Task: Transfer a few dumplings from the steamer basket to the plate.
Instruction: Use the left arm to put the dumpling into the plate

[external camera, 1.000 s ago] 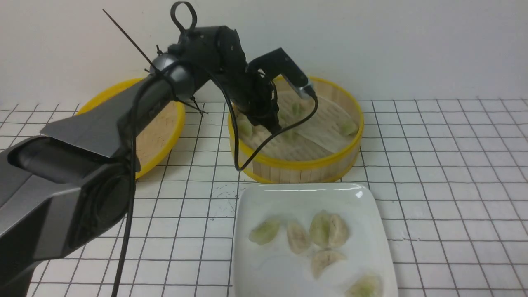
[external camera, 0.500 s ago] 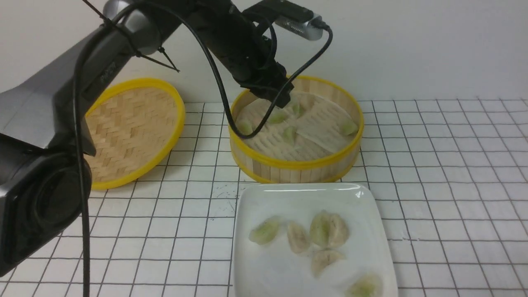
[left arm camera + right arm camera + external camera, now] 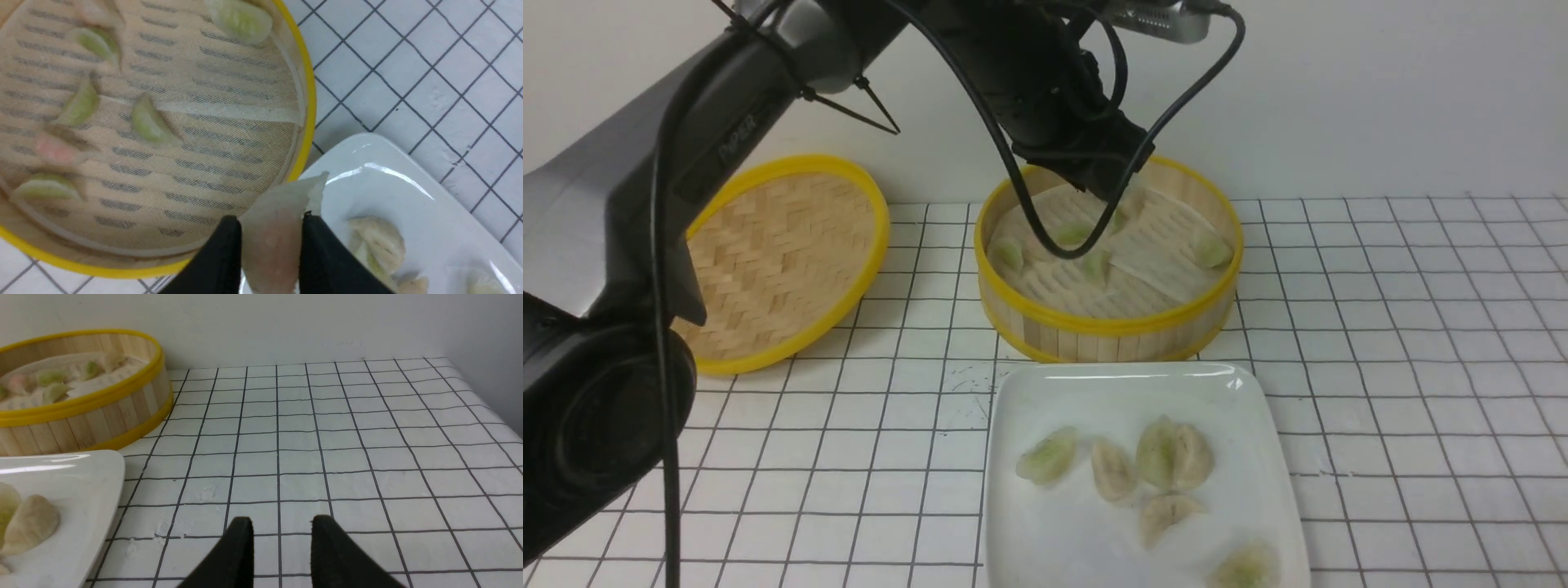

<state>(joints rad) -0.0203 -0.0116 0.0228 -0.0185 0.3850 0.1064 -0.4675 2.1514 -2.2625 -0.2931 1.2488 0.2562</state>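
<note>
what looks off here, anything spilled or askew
Only the liner in the steamer basket: one flap is folded over instead of lying flat. Nothing is spilled on the table; the dumplings on the plate lie loosely scattered, and the left gripper holds one dumpling cleanly.

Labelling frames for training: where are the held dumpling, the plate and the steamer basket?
held dumpling [image 3: 271,237]: left wrist view, its pinkish middle.
plate [image 3: 1127,373]: front view, far rim.
steamer basket [image 3: 1107,343]: front view, front slatted wall.
</note>
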